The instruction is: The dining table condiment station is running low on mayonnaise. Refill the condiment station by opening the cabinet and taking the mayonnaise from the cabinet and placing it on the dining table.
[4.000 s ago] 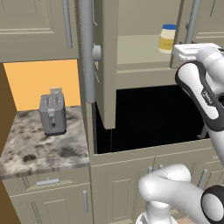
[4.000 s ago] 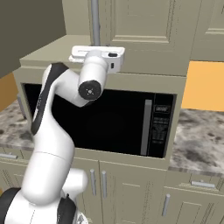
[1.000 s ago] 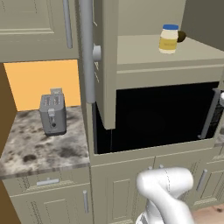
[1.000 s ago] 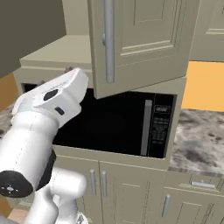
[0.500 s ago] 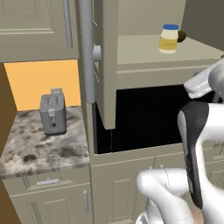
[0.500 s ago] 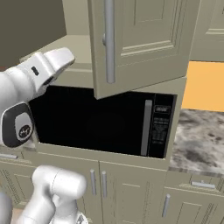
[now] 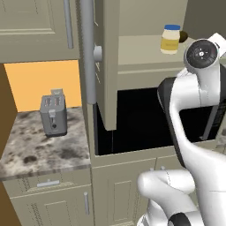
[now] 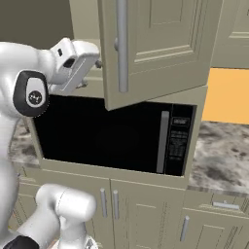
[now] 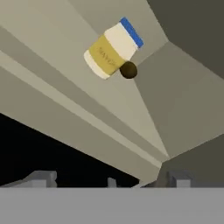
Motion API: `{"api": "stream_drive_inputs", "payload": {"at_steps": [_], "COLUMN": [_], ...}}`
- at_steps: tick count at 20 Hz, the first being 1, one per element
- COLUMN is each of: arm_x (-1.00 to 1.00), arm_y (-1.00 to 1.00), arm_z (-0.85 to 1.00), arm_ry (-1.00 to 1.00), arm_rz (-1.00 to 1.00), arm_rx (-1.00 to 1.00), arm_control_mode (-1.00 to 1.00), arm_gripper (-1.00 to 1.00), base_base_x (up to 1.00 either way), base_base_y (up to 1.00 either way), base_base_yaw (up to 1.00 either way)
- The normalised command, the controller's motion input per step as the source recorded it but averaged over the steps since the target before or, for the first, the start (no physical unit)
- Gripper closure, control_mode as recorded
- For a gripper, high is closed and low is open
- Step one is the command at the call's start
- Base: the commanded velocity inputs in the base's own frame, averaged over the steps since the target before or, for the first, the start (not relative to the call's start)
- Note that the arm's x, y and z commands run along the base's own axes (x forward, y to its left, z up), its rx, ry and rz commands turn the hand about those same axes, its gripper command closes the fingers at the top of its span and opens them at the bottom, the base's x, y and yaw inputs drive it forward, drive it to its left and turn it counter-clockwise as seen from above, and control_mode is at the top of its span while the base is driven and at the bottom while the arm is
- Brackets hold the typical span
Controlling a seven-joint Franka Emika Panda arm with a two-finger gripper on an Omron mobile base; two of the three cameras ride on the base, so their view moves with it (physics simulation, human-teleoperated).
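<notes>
The mayonnaise (image 7: 170, 39) is a blue-lidded jar with a yellow label, upright on the shelf of the open cabinet (image 7: 145, 53). The hand view has the mayonnaise (image 9: 112, 48) tilted at the top, well ahead of my gripper (image 9: 111, 179). Its fingertips (image 9: 43, 177) stand wide apart and open, holding nothing. My wrist hangs just right of the shelf in the left base view, level with the jar. Two cabinet doors (image 8: 151, 44) with long grey handles swing out toward me. The dining table is out of view.
A small dark ball (image 9: 128, 70) sits on the shelf against the jar. Below the cabinet is a black microwave (image 8: 112, 131). A silver toaster (image 7: 53, 115) stands on the marble counter (image 7: 39, 150) to the left. One open door (image 7: 108, 62) juts out left of the shelf.
The arm has moved and now stands raised at the right of the open cabinet. Jar and toaster have not moved, but the right cabinet door has swung open.
</notes>
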Motion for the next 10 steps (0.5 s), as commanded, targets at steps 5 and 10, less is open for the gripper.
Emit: {"api": "stream_drive_inputs", "payload": {"at_steps": [5, 10], "arm_x": [0.43, -0.21], "arm_y": [-0.83, -0.94], "arm_z": [-0.30, -0.10], "arm_ry": [0.23, 0.03], "arm_rz": [-0.01, 0.00], "arm_rx": [0.00, 0.00], "arm_control_mode": [-1.00, -1.00], "arm_gripper": [-1.00, -1.00], "base_base_x": [0.00, 0.00], "base_base_y": [0.00, 0.00], "base_base_yaw": [0.00, 0.00]}}
